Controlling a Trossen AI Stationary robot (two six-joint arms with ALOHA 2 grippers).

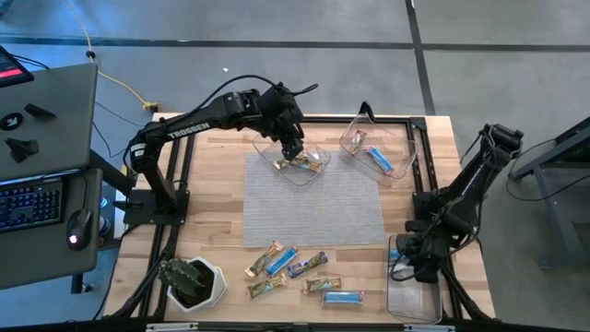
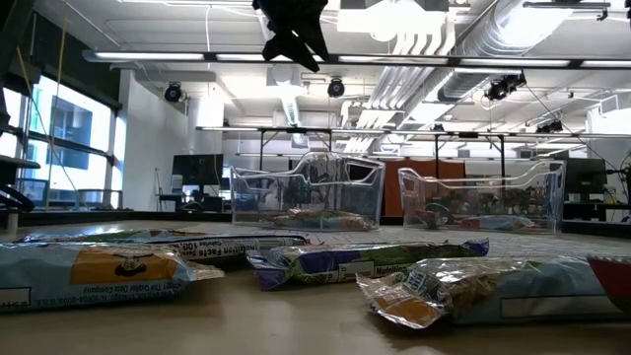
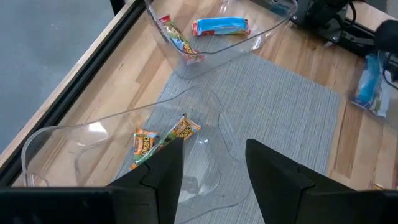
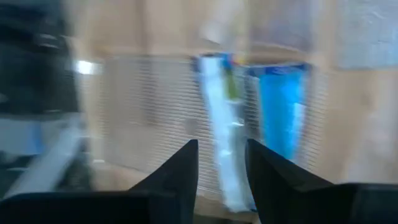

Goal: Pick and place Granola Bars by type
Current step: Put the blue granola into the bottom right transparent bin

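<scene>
My left gripper [image 3: 214,168] is open and hovers above a clear bin [image 1: 297,166] at the far side of the grey mat; it touches nothing. Two tan bars [image 3: 163,140] lie on that bin's floor. A second clear bin [image 1: 380,152] to its right holds a tan-and-red bar [image 3: 177,40] and a blue bar [image 3: 221,26]. My right gripper [image 1: 406,261] is near the table's right near corner, over a third clear bin [image 1: 415,293], part open above a pale blue bar [image 4: 224,137]. Several more bars [image 1: 297,275] lie loose along the near edge. My right gripper holds nothing between its two fingers [image 4: 180,177], which point down from above. The pale blue bar [image 3: 372,87] lies below the gripper, in the clear bin.
A bright blue bar [image 4: 283,106] shows beneath my right gripper. A potted plant [image 1: 192,281] stands at the near left corner. The grey mat [image 1: 313,207] lies mid-table. A desk with keyboard and mouse [image 1: 37,203] stands left of the table.
</scene>
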